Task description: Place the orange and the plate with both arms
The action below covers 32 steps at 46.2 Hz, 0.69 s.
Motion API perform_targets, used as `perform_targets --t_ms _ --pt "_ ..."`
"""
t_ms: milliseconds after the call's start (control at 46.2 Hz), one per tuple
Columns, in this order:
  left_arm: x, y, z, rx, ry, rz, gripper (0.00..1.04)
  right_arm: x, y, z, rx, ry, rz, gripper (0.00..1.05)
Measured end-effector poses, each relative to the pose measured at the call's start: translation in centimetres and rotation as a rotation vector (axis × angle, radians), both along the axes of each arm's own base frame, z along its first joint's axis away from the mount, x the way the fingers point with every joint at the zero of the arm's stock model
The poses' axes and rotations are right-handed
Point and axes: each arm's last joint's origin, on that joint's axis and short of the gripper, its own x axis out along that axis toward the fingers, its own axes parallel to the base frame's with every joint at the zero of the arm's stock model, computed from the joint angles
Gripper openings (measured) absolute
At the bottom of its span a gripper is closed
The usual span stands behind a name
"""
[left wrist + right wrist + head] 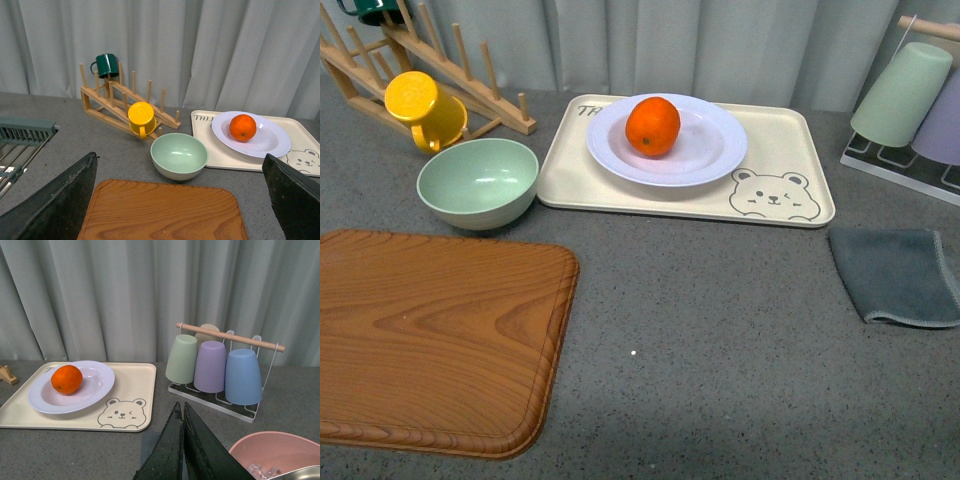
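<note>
The orange [653, 126] is round, bright and dimpled, and sits inside the plate [715, 160], left of the plate's centre in the front view. The plate is large, white and round with a wide rim. It lies flat on the beige bear tray [800, 150], over its left half.

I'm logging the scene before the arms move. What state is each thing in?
orange: resting in the plate.
plate: upright on the bear tray, holding the orange.
green bowl: upright, empty.
yellow mug: tipped on the wooden rack.
grey cloth: folded, flat on the table.
left gripper: open.
right gripper: shut, empty.
</note>
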Motion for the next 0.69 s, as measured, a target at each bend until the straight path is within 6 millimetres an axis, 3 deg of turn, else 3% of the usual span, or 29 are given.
perform_targets --t_ms 693 --pt "0.0 0.0 0.0 0.000 0.000 0.000 0.98 -2.1 0.0 0.3 0.000 -0.013 0.001 0.01"
